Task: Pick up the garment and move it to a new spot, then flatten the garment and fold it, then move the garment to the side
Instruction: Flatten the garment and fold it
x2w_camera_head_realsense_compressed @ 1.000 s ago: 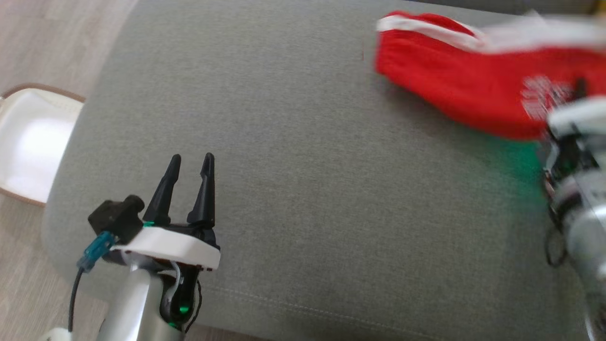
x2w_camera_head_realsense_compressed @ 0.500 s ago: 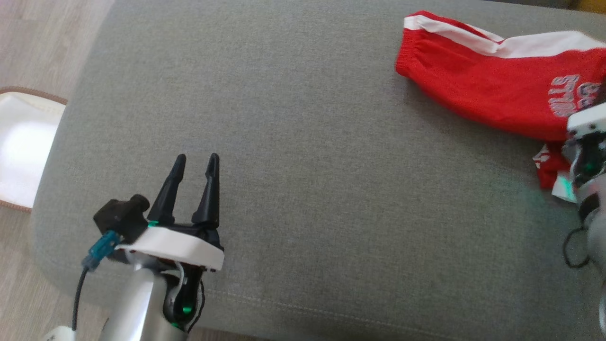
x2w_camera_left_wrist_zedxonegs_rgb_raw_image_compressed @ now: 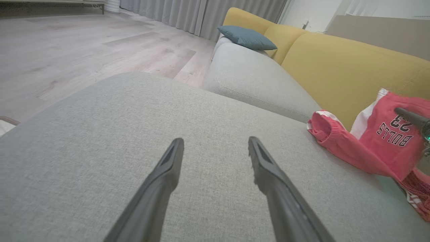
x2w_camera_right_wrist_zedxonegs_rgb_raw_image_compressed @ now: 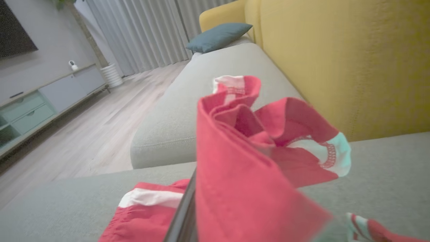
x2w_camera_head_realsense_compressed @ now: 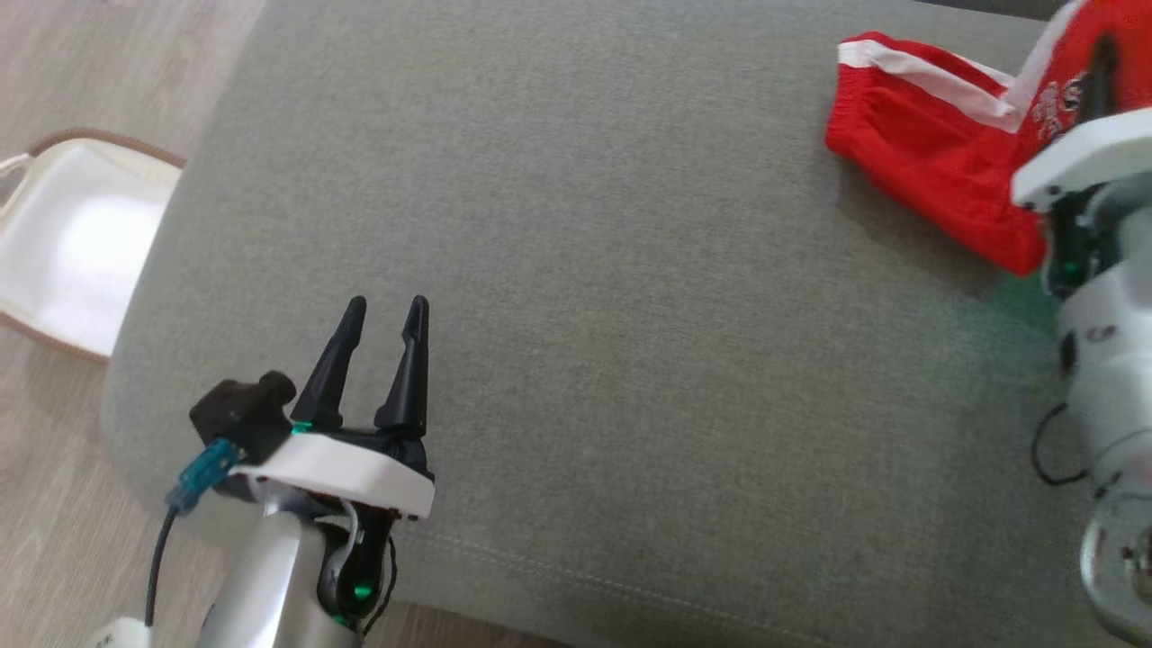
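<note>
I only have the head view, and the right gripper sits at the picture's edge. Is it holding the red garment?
Observer: Yes; the right wrist view shows the red garment bunched over the shut right gripper.
Operator: What does its lettering say?
Observer: The left wrist view reads BULLS 23, upside down.
Operator: What's behind the grey cushion?
Observer: A yellow backrest, in both wrist views.

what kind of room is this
Probably a home living room: a sofa with a yellow back and grey seat cushions, a teal throw pillow, long curtains and a low cabinet by the wall.
</note>
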### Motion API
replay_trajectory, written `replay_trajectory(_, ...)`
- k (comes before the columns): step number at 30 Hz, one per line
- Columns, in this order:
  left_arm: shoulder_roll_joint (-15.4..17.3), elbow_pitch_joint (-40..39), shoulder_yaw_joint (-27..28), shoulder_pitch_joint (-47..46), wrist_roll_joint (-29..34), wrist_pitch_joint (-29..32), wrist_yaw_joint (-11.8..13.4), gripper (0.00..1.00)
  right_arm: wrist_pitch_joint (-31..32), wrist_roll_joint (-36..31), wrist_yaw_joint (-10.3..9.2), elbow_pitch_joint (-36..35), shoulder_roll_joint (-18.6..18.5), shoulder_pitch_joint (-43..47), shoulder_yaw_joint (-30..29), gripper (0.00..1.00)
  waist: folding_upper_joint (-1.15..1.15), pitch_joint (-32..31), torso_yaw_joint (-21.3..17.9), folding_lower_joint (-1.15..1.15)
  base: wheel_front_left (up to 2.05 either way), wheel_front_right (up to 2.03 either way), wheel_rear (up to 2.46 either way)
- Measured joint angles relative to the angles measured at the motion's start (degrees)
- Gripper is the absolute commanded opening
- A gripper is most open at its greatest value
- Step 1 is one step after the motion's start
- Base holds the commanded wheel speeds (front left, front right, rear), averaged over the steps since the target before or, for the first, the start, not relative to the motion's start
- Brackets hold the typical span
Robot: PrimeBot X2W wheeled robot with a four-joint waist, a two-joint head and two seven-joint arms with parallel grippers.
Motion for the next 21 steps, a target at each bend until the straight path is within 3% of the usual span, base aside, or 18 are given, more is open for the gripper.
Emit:
replay_trajectory(10, 0.0, 0.3, -1.5, 0.0, -1.2, 0.0, 0.0, 1.00, 1.1, -18.4, 0.00, -1.2, 5.1, 0.2, -7.3, 0.00, 0.00, 0.9, 3.4, 0.00, 0.00, 0.00, 0.00)
replay_trajectory(18, 0.0, 0.3, -2.3, -0.1, -2.1, 0.0, 0.3, 1.00, 3.6, -27.5, 0.00, -1.3, 6.5, 0.2, -7.3, 0.00, 0.00, 2.0, 5.2, 0.00, 0.00, 0.00, 0.00)
replay_trajectory(19, 0.0, 0.3, -2.4, -0.1, -2.1, 0.0, 0.4, 1.00, 3.5, -28.8, 0.00, -1.4, 6.6, 0.3, -6.9, 0.73, 0.00, 2.0, 5.4, 0.00, 0.00, 0.00, 0.00)
replay_trajectory(20, 0.0, 0.3, -2.5, -0.1, -2.1, 0.0, 0.5, 1.00, 3.5, -29.9, 0.00, -1.5, 6.7, 0.3, -6.4, 1.00, 0.00, 2.1, 5.5, 0.00, 0.00, 0.00, 0.00)
replay_trajectory(21, 0.0, 0.3, -2.6, -0.1, -2.2, 0.0, 0.5, 1.00, 3.5, -31.0, 0.00, -1.5, 6.8, 0.4, -5.7, 1.00, 0.00, 2.2, 5.6, 0.00, 0.00, 0.00, 0.00)
